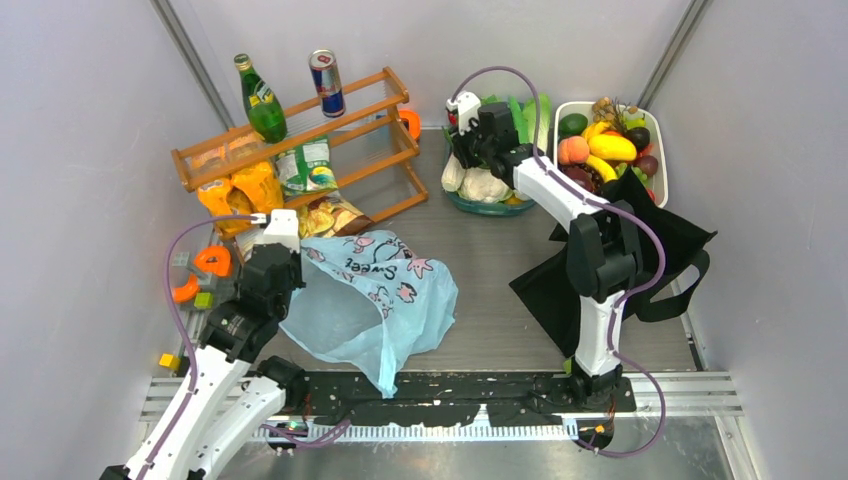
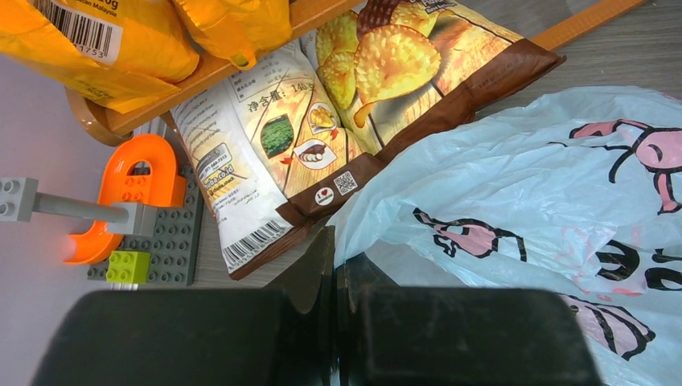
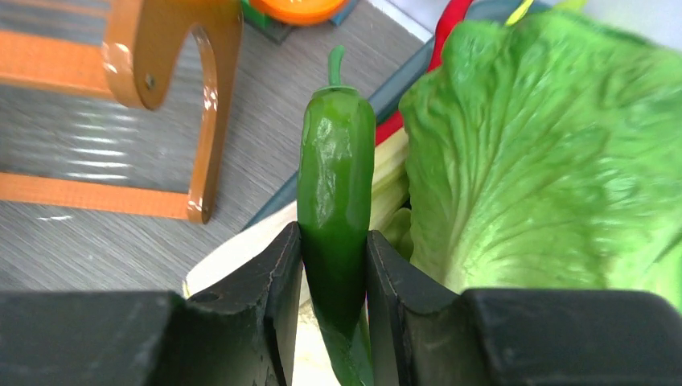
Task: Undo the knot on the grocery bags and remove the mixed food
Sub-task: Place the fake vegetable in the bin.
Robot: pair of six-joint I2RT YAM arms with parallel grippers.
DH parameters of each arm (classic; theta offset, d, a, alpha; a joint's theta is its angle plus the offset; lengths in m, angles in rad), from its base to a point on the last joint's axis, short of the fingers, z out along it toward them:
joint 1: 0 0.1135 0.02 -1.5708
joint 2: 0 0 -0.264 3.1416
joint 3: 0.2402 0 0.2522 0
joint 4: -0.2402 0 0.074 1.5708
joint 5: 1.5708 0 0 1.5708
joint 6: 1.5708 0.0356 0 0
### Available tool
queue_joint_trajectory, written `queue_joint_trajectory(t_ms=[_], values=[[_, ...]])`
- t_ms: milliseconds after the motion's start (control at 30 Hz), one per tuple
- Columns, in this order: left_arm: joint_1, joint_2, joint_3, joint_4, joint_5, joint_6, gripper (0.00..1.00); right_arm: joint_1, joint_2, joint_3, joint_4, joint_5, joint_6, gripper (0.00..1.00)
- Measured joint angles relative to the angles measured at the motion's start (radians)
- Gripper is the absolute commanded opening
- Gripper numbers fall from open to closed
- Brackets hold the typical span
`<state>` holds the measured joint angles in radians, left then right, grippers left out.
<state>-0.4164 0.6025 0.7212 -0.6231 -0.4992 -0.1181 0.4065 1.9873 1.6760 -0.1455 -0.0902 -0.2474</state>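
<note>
- Two grocery bags lie on your table (image 1: 490, 310). The light-blue plastic bag (image 1: 375, 295) printed "Sweet" lies crumpled left of centre. The black tote (image 1: 685, 240) lies on the right, partly behind your right arm.
- Your left gripper (image 2: 334, 265) is clenched, fingers pressed together, with its tip right at the blue bag's left edge (I cannot tell whether a fold of plastic is pinched there).
- Just past that gripper, a brown crisp packet (image 2: 402, 72) and a white packet (image 2: 257, 161) lie on the table at the foot of the wooden rack (image 1: 300, 130). The brown one touches the bag's edge. Orange packets (image 2: 96, 48) sit in the rack above them.
- Your right gripper (image 3: 334, 241) is grasping a green pepper (image 3: 334, 161). One finger presses each side, and the stem end points out past the fingertips.
- From above, that gripper hangs over the bowl (image 1: 480, 210) of vegetables at the far side of the table. A cabbage leaf (image 3: 547, 153) lies just beside the pepper (near it, though contact is unclear).
- A white tub (image 1: 661, 185) of fruit stands right of the bowl, just beyond the tote.
- A green bottle (image 1: 262, 100) and a drink can (image 1: 326, 82) stand on top of the rack.
</note>
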Motion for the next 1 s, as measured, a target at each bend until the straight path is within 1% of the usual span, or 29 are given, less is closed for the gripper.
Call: queue_joint_trajectory(t_ms=[67,233,300,400,433,733,1000], values=[[0.000,0.002,0.000,0.002,0.005,0.000,0.00,0.000,0.014,0.000,-0.022,0.008,-0.021,0.38],[0.000,0.005,0.000,0.005,0.017,0.003,0.00,0.000,0.029,0.002,-0.047,0.043,-0.063,0.55],[0.000,0.007,0.000,0.005,0.022,0.003,0.00,0.001,0.029,0.004,-0.046,0.051,-0.066,0.60],[0.000,0.008,0.000,0.005,0.029,0.003,0.00,0.006,0.029,0.004,-0.043,0.064,-0.077,0.64],[0.000,0.009,0.000,0.005,0.030,0.003,0.00,0.006,0.029,0.004,-0.042,0.066,-0.080,0.67],[0.000,0.009,0.000,0.005,0.053,0.003,0.00,0.019,0.027,-0.003,-0.020,0.077,-0.091,0.71],[0.000,0.008,0.000,0.006,0.074,0.003,0.00,0.027,-0.018,-0.062,0.011,0.049,-0.088,0.75]])
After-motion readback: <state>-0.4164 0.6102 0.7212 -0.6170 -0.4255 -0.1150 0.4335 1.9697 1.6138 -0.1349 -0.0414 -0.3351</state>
